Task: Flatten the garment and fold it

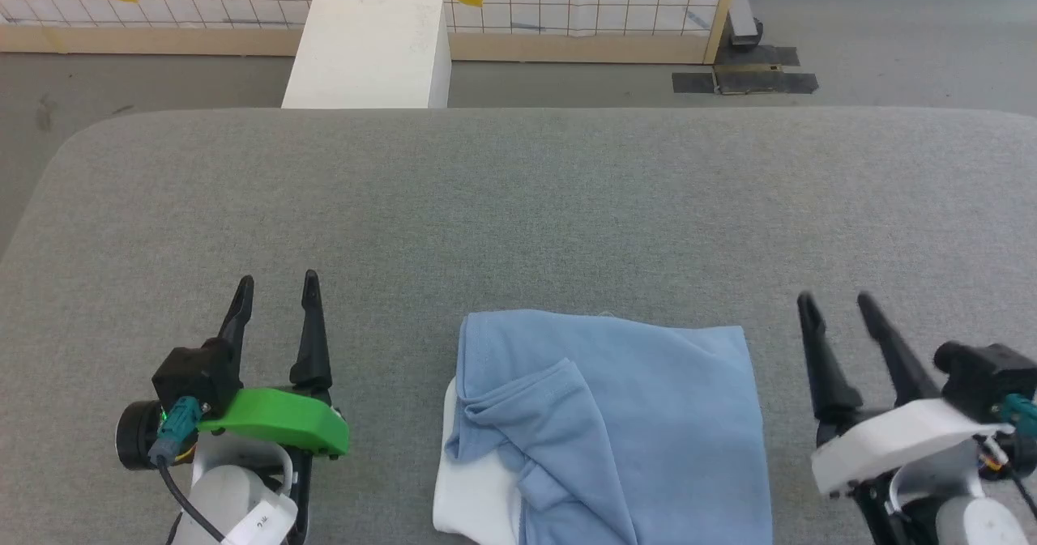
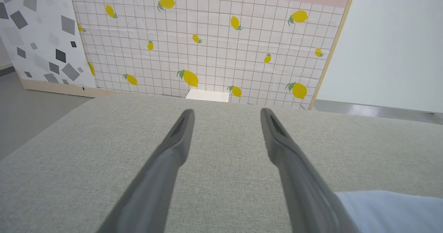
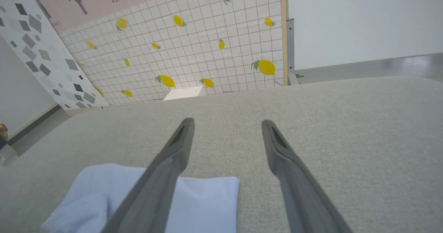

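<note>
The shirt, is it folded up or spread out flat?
Folded up. The shirt lies in a compact bundle, its blue layers overlapping, with a creased flap on top and white fabric poking out at its left edge.

Bright, even, soft-shadowed light; wrist views bend at edges, their near pincer fingers blurred.

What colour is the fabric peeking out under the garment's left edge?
White fabric, under the light-blue garment; clearest in the head view.
</note>
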Robot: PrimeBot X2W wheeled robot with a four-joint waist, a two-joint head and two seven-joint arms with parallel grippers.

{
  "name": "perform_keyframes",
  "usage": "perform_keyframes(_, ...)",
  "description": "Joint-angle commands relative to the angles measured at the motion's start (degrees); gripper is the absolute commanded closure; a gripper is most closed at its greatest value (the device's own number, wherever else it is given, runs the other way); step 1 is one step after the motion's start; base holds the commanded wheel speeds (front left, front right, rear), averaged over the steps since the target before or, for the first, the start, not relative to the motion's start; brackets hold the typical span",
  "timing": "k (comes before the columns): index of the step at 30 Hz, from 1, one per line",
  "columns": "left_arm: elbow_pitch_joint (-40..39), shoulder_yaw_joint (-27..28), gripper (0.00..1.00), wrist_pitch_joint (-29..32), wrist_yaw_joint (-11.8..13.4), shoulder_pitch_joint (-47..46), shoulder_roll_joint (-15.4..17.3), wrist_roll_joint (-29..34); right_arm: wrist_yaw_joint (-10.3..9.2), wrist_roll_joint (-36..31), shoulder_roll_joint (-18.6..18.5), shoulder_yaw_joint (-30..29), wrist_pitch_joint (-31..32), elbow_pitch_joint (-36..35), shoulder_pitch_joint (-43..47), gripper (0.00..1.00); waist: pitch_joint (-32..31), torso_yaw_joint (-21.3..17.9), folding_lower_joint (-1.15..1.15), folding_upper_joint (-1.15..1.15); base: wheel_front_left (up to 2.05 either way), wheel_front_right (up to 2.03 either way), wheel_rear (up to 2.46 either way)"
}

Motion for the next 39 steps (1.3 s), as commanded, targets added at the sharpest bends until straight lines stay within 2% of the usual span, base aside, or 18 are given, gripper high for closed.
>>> perform_keyframes(1, -0.12, 0.09, 0.00, -0.26, -0.13, 0.03, 0.10, 0.28, -0.08, 0.03, 0.08, -0.08, 1.49, 1.23, 0.98, 0.00, 0.01, 0.03, 0.00, 0.00, 0.00, 0.00, 0.00)
perform_keyframes(7, 0.07, -0.19, 0.00, -0.26, -0.36, -0.08, -0.13, 0.37, -0.08, 4.03, 0.08, 0.14, 12.38, 8.76, 2.24, 0.00, 0.16, 0.57, 0.00, 0.00, 0.00, 0.00, 0.00)
perform_keyframes(10, 0.24, -0.08, 0.00, -0.26, -0.47, -0.03, -0.18, 0.42, -0.08, 9.69, 0.08, 0.64, 16.56, 12.73, 1.92, 0.00, 0.16, 0.92, 0.00, 0.00, 0.00, 0.00, 0.00)
perform_keyframes(19, 0.89, -0.06, 0.00, -0.26, -0.69, 0.26, -0.38, 0.73, -0.08, 20.62, 0.08, 4.66, 21.88, 24.68, -2.62, 0.00, -0.20, 1.83, 0.00, 0.00, 0.00, 0.00, 0.00)
perform_keyframes(20, 0.98, -0.10, 0.00, -0.26, -0.71, 0.27, -0.39, 0.76, -0.08, 21.07, 0.08, 5.23, 22.02, 25.58, -3.12, 0.06, -0.28, 1.92, 0.00, 0.00, 0.00, 0.00, 0.00)
perform_keyframes(22, 1.19, -0.15, 0.00, -0.26, -0.76, 0.28, -0.43, 0.87, -0.08, 20.81, 0.08, 6.17, 22.01, 27.19, -4.09, 0.65, -0.47, 2.15, 0.00, 0.00, 0.00, 0.00, 0.00)
perform_keyframes(24, 1.31, -0.19, 0.00, -0.26, -0.77, 0.36, -0.47, 0.94, -0.08, 20.69, 0.08, 6.81, 22.07, 27.96, -4.82, 1.00, -0.65, 2.32, 0.00, 0.00, 0.00, 0.00, 0.00)
perform_keyframes(27, 1.30, -0.08, 0.00, -0.26, -0.64, 0.71, -0.53, 0.99, -0.08, 18.28, 0.08, 7.47, 21.76, 26.94, -5.88, 1.00, -0.92, 2.18, 0.00, 0.00, 0.00, 0.00, 0.00)
perform_keyframes(30, 1.15, 0.33, 0.00, -0.26, -0.48, 1.14, -0.56, 0.91, -0.08, 11.60, 0.08, 7.51, 21.13, 23.29, -7.53, 1.00, -1.04, 1.52, 0.00, 0.00, 0.00, 0.00, 0.00)
perform_keyframes(31, 0.95, 0.65, 0.00, -0.26, -0.42, 1.45, -0.55, 0.85, -0.08, 5.29, 0.08, 8.01, 21.88, 19.54, -8.97, 1.00, -1.07, 0.80, 0.00, 0.00, 0.00, 0.00, 0.00)
perform_keyframes(35, 0.32, 0.85, 0.00, -0.26, -0.33, 1.96, -0.63, 0.76, -0.08, -8.80, -0.35, 11.62, 25.58, 11.10, -12.76, 1.00, -0.79, -1.35, 0.00, 0.00, 0.00, 0.00, 0.00)
perform_keyframes(39, -0.45, 1.22, 0.00, -0.26, -0.10, 2.21, -0.69, 0.67, -0.08, -15.48, -6.29, 16.88, 28.74, 6.51, -16.85, 1.00, -0.09, -4.49, 0.00, 0.00, 0.00, 0.00, 0.00)
